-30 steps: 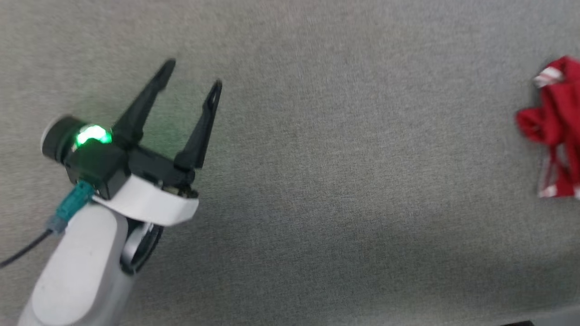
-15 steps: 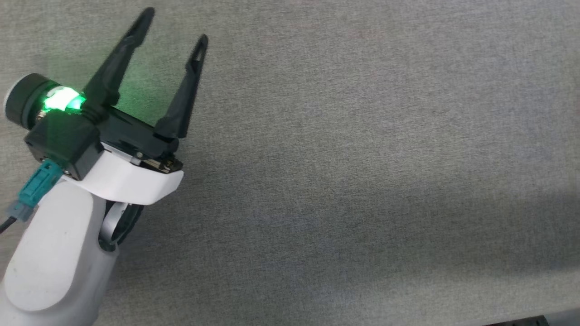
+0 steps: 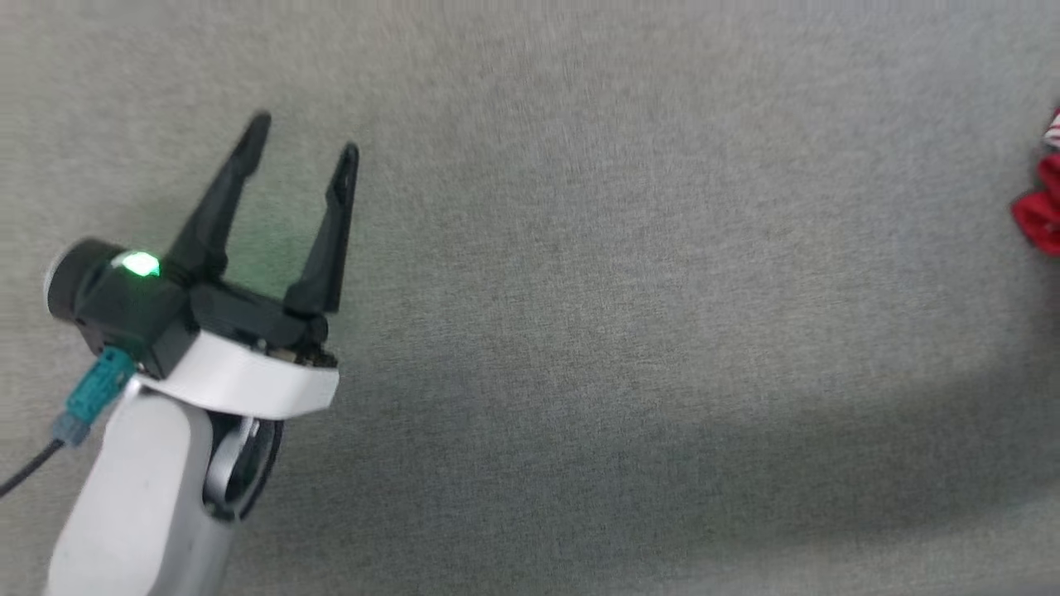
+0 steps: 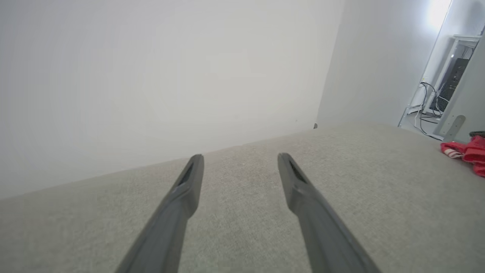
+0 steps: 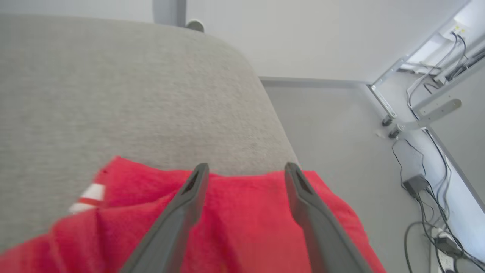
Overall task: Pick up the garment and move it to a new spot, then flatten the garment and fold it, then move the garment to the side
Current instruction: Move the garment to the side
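Two dark fingers of my left gripper (image 3: 305, 141) stand well apart in the head view, at the upper left, pointing up and a little to the right with nothing between them. A green light (image 3: 139, 265) glows on the black wrist block behind them, and a teal plug (image 3: 93, 397) with a dark cable hangs off its left side. Grey cloth surface (image 3: 580, 248) lies under everything. Far off at the right edge a small red piece of the garment (image 3: 1043, 211) shows, bunched, well apart from my left gripper.

From my left wrist, the left gripper (image 4: 239, 161) has its jaws spread wide above the surface (image 4: 360, 182), which runs to a plain white wall (image 4: 151, 76). The garment (image 4: 468, 151) lies crumpled on the surface at the far right, a striped hem turned toward me. Beyond it, cables (image 4: 426, 110) trail by a pale rack.

From my right wrist, the right gripper (image 5: 246, 170) is also spread, jaws apart and clamping nothing. The garment (image 5: 242, 227) spreads red beneath and between my fingers, near the surface's (image 5: 132, 94) rounded corner, with a white stripe (image 5: 89, 197) on its left fold. Whether my fingers touch the cloth I cannot tell. To the right the floor (image 5: 333, 132) carries cables (image 5: 420, 204) and a dark adapter.
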